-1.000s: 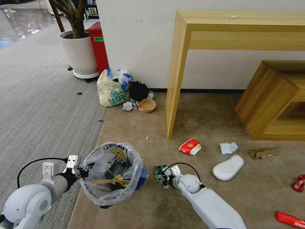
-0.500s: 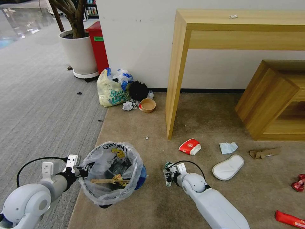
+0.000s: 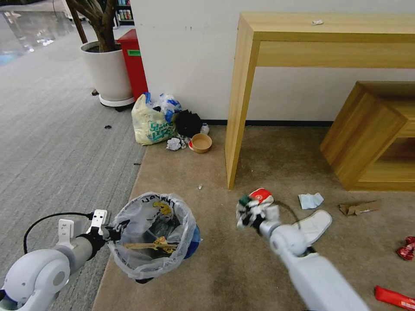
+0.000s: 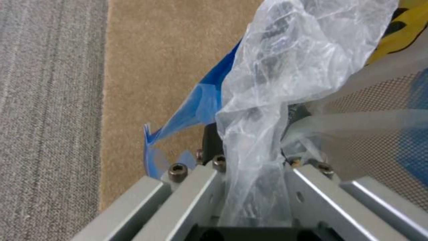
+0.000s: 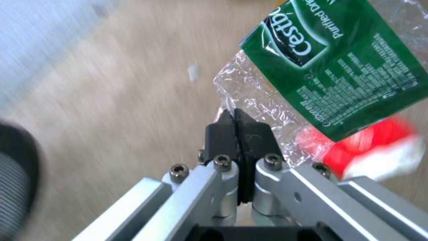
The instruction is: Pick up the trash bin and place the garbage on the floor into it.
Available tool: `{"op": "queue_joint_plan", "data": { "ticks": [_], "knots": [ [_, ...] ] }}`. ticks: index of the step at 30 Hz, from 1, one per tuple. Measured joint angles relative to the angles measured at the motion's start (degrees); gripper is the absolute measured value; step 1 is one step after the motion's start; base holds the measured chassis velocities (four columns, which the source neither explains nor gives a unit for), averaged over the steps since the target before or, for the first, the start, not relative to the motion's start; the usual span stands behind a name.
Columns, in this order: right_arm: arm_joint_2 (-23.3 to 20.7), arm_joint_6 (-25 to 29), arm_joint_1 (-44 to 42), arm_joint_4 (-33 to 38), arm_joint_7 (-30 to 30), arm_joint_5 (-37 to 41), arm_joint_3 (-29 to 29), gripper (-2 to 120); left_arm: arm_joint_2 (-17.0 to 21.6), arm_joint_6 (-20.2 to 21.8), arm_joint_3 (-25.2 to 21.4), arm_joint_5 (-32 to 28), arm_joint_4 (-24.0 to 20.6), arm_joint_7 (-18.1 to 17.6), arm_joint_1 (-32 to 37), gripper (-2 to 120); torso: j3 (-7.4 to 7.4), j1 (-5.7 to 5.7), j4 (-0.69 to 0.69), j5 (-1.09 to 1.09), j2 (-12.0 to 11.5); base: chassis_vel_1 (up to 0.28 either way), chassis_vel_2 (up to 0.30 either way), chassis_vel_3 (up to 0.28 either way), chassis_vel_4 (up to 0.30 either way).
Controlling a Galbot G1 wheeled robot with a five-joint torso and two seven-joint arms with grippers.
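The right gripper [image 3: 247, 211] — clamped on a green-labelled clear wrapper [image 5: 339, 67] — has been raised from the floor [image 3: 259, 268] and carried rightward, away from the trash bin [image 3: 151, 235], toward the red wrapper [image 3: 261, 195].

Head overview; two close wrist views

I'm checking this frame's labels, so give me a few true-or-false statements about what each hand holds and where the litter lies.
1. The left hand grips the rim of the round black-and-blue trash bin lined with clear plastic. True.
2. The right hand is open and holds nothing. False: it is shut on a crumpled clear bottle with a green label.
3. The flat white slipper lies inside the bin. False: it lies on the beige carpet.
4. A wooden stick rests inside the bin. True.
5. The round brown bowl sits on the wooden table. False: it sits on the floor.
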Motion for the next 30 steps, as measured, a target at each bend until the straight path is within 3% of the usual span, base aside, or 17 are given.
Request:
{"op": "queue_joint_plan", "data": {
  "ticks": [6, 8, 13, 20, 21, 24, 30],
  "knots": [
    [-4.22, -0.06, 3.56, 7.47, -2.79, 6.88, 0.73, 0, 1.28, 0.00, 3.61, -0.51, 0.44, -2.21, -1.96, 0, 0.00, 0.00, 0.01, -0.01, 0.00, 0.000, 0.000, 0.000, 0.000],
    [-5.83, 0.16, 6.28, 10.41, -4.18, 12.62, -0.69, 0, 2.61, 0.00, 5.69, -1.44, 0.64, -3.34, -3.24, 0, 0.00, 0.00, 0.00, 0.00, 0.00, 0.000, 0.000, 0.000, 0.000],
    [-6.97, 1.23, 10.04, 14.32, -7.46, 18.47, -4.08, 0, 5.03, 0.00, 8.12, -2.69, 1.16, -4.49, -4.72, 0, 0.01, 0.00, 0.01, -0.01, 0.00, 0.000, 0.000, 0.000, 0.000],
    [-7.56, 2.71, 19.05, 20.33, -9.06, 28.10, -16.96, 0, 9.07, 0.00, 10.45, -4.80, 2.64, -5.53, -6.74, 0, 0.01, 0.00, 0.02, -0.01, 0.00, 0.000, 0.000, 0.000, 0.000],
    [-7.56, 2.71, 19.05, 20.33, -9.06, 28.10, -16.96, 0, 9.07, 0.00, 10.45, -4.80, 2.64, -5.53, -6.74, 0, 0.01, 0.00, 0.02, -0.01, 0.00, 0.000, 0.000, 0.000, 0.000],
    [-7.12, 2.47, 22.34, 20.40, -9.47, 28.69, -24.13, 0, 9.94, 0.00, 10.62, -5.40, 2.91, -5.58, -7.09, 0, 0.00, -0.01, 0.02, -0.02, 0.00, 0.000, 0.000, 0.000, 0.000],
    [-7.64, 1.55, 22.50, 20.37, -9.69, 28.04, -28.52, 0, 10.68, 0.00, 10.14, -5.87, 2.95, -5.35, -6.85, 0, 0.00, 0.00, 0.01, -0.01, 0.00, 0.000, 0.000, 0.000, 0.000]
  ]
}}
